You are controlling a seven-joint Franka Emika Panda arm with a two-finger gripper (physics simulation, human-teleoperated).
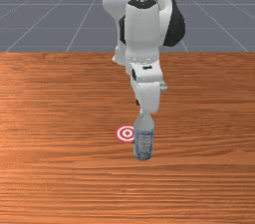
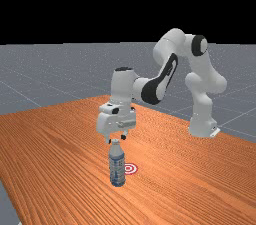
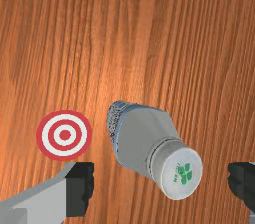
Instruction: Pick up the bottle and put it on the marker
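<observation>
And here we are at the approach, by the look of it: the bottle [image 2: 117,167] is standing upright on the table [image 1: 60,178], and the gripper [image 2: 116,139] is hanging right over its top. The fingers [image 3: 79,188] are standing wide apart, gripping nothing, with the white cap [image 3: 178,170] showing between them in the wrist view and bare wood showing either side of it. The red-and-white marker [image 1: 125,133] is lying flat close beside the bottle, sitting at about ten o'clock from its middle in the front view, and nearer three o'clock in the far view.

So the pick-up is waiting to be made! The next move is calling for a straight drop around the neck, then a squeeze from both sides. Coming down off-centre would be risking a knock on that cap, and a tall bottle like this could be tipping easily.
</observation>
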